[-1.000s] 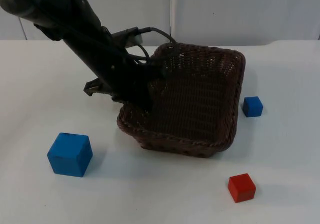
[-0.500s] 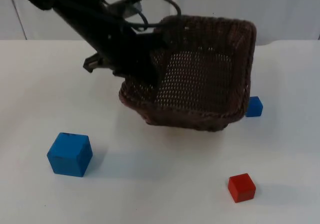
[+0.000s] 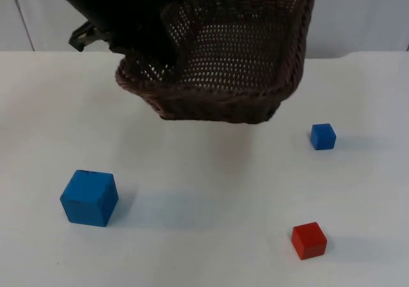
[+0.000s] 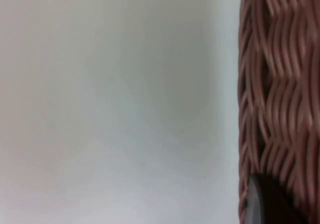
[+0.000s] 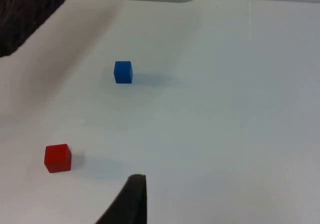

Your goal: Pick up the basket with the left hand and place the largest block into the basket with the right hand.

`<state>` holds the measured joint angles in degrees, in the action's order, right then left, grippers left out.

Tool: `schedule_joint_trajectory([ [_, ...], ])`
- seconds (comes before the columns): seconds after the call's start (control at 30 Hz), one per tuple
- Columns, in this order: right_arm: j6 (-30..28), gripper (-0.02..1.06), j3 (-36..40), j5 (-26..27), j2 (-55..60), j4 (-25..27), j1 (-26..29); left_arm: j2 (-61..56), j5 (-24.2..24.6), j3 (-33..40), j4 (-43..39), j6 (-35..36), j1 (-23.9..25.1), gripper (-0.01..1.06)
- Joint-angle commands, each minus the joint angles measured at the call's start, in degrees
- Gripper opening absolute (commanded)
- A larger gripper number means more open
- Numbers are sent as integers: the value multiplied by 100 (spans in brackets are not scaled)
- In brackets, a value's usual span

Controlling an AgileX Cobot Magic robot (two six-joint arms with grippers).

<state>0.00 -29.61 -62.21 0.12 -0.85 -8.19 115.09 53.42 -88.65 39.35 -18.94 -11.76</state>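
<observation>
The brown wicker basket (image 3: 223, 101) hangs tilted in the air above the back of the table. My left gripper (image 3: 160, 47) is shut on its left rim. Up close, the basket's woven wall (image 4: 280, 84) runs beside that gripper's black fingertip (image 4: 265, 204). The largest block, a blue cube (image 3: 89, 197), sits on the table at the front left, apart from both grippers. My right gripper (image 5: 131, 201) waits above the table's right side, with a corner of the basket (image 5: 25, 14) far ahead of it.
A small blue cube (image 3: 323, 136) (image 5: 122, 72) lies at the right, and a small red cube (image 3: 308, 240) (image 5: 57, 157) lies at the front right. The grey partition wall (image 3: 358, 12) closes the back of the white table (image 3: 204, 172).
The left arm has lifted the basket off the table, up and toward the left. The small blue cube, barely covered at its edge for a moment, now shows in full. The blocks have not moved.
</observation>
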Motion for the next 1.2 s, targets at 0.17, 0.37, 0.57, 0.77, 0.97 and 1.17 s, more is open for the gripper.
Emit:
schedule_joint_trajectory([
  [0.17,-68,105,14,42,-12,9,13,-281,520,0,201,37,244,0],
  [0.37,-68,105,14,42,-12,9,13,-609,584,0,66,37,329,0],
  [0.57,-68,105,14,42,-12,9,13,-878,586,0,-62,320,388,0],
  [0.77,-68,105,14,42,-12,9,13,-898,467,0,-91,384,480,0],
  [0.97,-68,105,14,42,-12,9,13,-898,413,0,-51,384,480,0],
  [1.17,-68,105,4,63,-12,272,13,-898,416,0,-61,384,480,0],
])
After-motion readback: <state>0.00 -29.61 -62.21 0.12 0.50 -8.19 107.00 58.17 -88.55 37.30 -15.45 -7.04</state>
